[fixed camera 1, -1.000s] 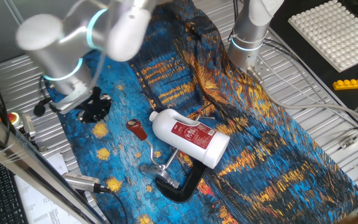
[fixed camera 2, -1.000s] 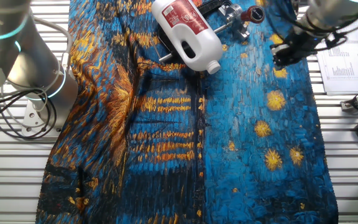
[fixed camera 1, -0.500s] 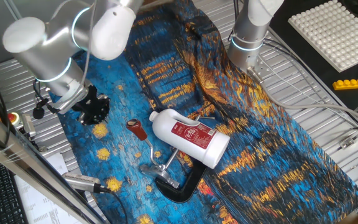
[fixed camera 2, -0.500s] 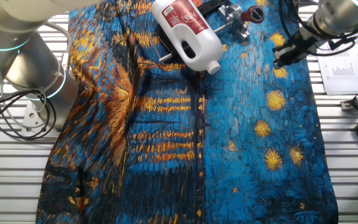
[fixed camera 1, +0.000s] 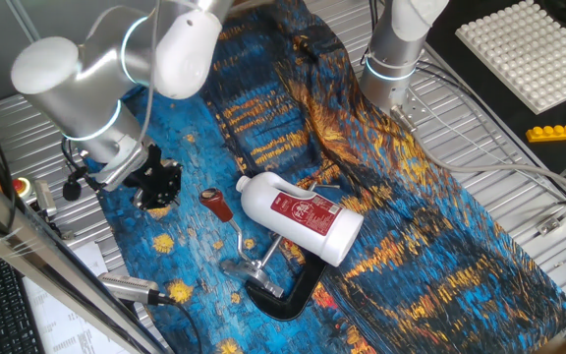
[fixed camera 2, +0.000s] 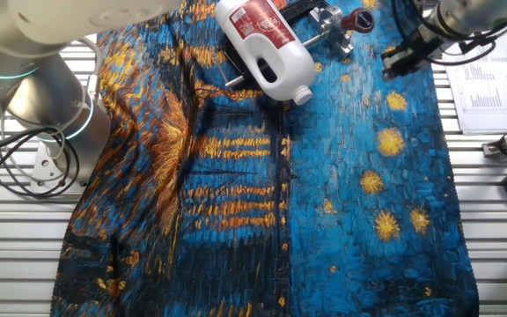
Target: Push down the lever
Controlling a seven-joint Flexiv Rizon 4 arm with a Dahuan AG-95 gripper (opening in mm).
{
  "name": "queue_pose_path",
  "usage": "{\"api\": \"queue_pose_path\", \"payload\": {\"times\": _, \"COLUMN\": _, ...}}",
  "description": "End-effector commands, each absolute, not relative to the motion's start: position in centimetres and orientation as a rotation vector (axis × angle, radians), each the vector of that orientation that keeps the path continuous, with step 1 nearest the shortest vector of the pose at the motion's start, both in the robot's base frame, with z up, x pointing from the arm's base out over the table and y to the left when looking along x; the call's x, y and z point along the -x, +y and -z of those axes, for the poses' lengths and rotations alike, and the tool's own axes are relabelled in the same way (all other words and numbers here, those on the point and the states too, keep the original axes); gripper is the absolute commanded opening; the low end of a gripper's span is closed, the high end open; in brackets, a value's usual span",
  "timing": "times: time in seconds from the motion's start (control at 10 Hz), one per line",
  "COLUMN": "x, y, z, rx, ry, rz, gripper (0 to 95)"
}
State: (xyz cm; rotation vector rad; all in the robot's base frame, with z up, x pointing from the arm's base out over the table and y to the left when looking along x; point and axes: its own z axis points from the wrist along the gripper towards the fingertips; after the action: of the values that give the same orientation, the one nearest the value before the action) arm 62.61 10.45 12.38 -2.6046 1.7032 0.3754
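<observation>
Black two-finger gripper (fixed camera 1: 158, 184) near the thin silver lever rod with dark-red end piece (fixed camera 1: 216, 204); finger state unreadable.
Red tip lies toward four o'clock of the fingers; rod runs on toward five o'clock.

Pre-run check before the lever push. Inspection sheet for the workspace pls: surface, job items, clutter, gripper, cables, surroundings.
Surface: blue and orange painted cloth, wrinkled, over a slatted metal table.
Job's things: lever, red end raised, joined to the black clamp.
Clutter: white bottle lying on its side across the clamp.
Gripper: gripper beside the lever's red end, not touching; open or shut cannot be told.
Cables: grey cables on the table by the second arm's base.
Surroundings: white peg board, toy bricks, papers.
</observation>
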Motion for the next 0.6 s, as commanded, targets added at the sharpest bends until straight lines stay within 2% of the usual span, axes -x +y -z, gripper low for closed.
{"api": "queue_pose_path", "payload": {"times": 0.1, "x": -61.7, "y": 11.0, "z": -12.1, "rx": 2.601, "ry": 1.717, "rz": -0.368, "gripper": 0.0}}
{"api": "queue_pose_path", "payload": {"times": 0.3, "x": -59.7, "y": 10.6, "z": -12.7, "rx": 2.579, "ry": 1.738, "rz": -0.344, "gripper": 0.0}}
{"api": "queue_pose_path", "payload": {"times": 0.6, "x": -59.5, "y": 10.6, "z": -13.1, "rx": 2.573, "ry": 1.651, "rz": -0.342, "gripper": 0.0}}
